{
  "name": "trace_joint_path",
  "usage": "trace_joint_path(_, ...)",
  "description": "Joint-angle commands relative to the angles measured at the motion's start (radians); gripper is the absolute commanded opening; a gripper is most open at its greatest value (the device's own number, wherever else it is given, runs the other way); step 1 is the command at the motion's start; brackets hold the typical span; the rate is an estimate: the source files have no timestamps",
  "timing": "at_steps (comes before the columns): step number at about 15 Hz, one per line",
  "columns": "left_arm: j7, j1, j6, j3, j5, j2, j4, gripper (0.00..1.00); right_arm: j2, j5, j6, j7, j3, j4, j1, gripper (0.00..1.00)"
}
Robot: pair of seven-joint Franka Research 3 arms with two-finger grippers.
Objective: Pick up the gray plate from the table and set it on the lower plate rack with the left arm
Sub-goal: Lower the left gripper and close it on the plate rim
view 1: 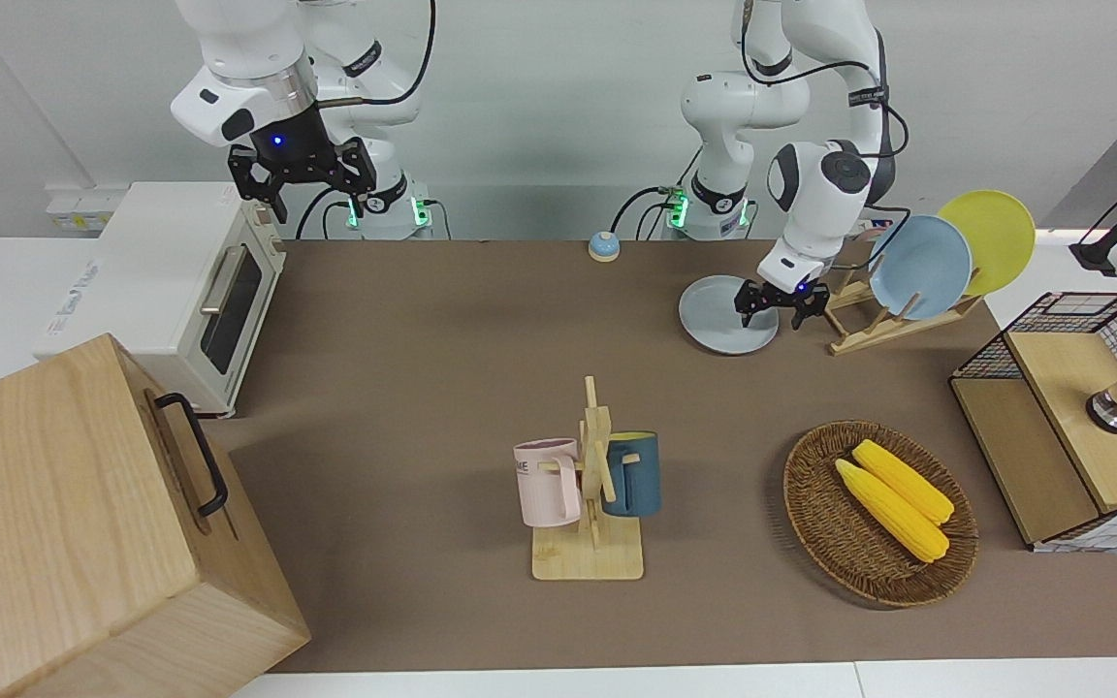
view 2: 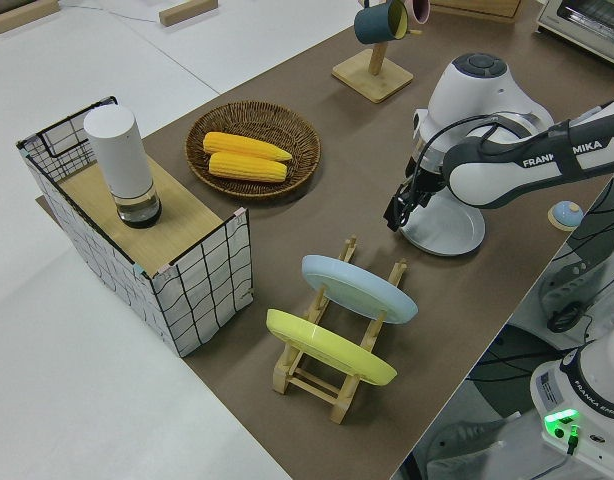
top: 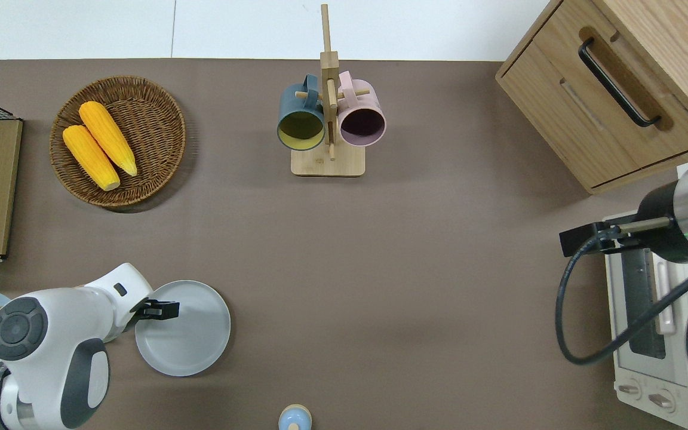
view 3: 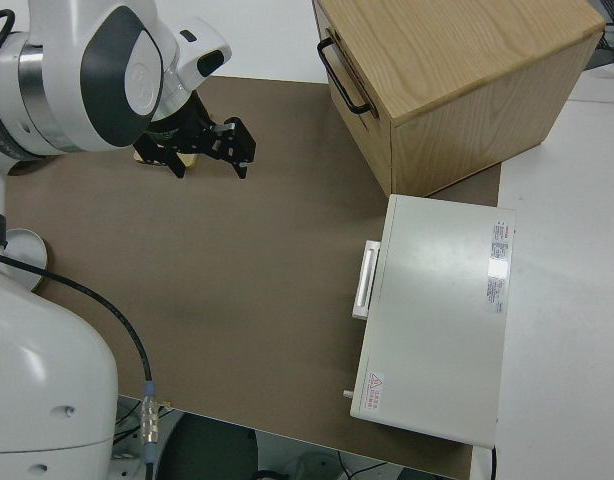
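The gray plate lies flat on the brown table mat, close to the robots near the left arm's end. My left gripper hangs low over the plate's rim on the side toward the rack, open, with nothing between its fingers. The light-wood plate rack stands beside the plate, further toward the left arm's end. A sky-blue plate and a yellow plate lean in its slots. My right arm is parked, its gripper open.
A mug tree with a pink and a blue cup stands mid-table. A wicker basket holds two corn cobs. A wire-sided box, a toaster oven, a wooden cabinet and a small bell line the edges.
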Motion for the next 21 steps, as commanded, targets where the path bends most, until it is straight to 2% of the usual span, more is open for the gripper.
trace_joint_path(1, 0.005, -0.01, 0.064, 0.005, 0.0, 0.034, -0.026, 0.99, -0.002, 0.01, -0.013, -0.001, 0.006, 0.006, -0.01, 0.987)
trace_joint_path(6, 0.005, -0.011, 0.09, 0.002, 0.0, 0.064, -0.027, 0.98, -0.002, 0.01, -0.013, -0.001, 0.006, 0.006, -0.01, 0.99)
trace_joint_path(7, 0.004, -0.011, 0.091, 0.002, 0.0, 0.066, -0.027, 0.95, -0.002, 0.01, -0.013, -0.001, 0.006, 0.006, -0.01, 0.99)
trace_joint_path(11, 0.005, -0.011, 0.091, 0.0, 0.0, 0.072, -0.027, 0.63, -0.002, 0.01, -0.013, -0.001, 0.006, 0.006, -0.01, 0.99)
trace_joint_path(14, 0.005, -0.011, 0.09, -0.003, 0.0, 0.078, -0.029, 0.2, -0.002, 0.01, -0.013, -0.001, 0.006, 0.006, -0.01, 0.99)
trace_joint_path(16, 0.005, -0.011, 0.09, -0.003, 0.0, 0.077, -0.029, 0.0, -0.002, 0.01, -0.013, -0.001, 0.006, 0.006, -0.01, 0.99)
trace_joint_path(21, 0.01, -0.011, 0.07, -0.003, 0.0, 0.066, -0.027, 0.0, -0.002, 0.01, -0.013, -0.001, 0.006, 0.006, -0.01, 0.987)
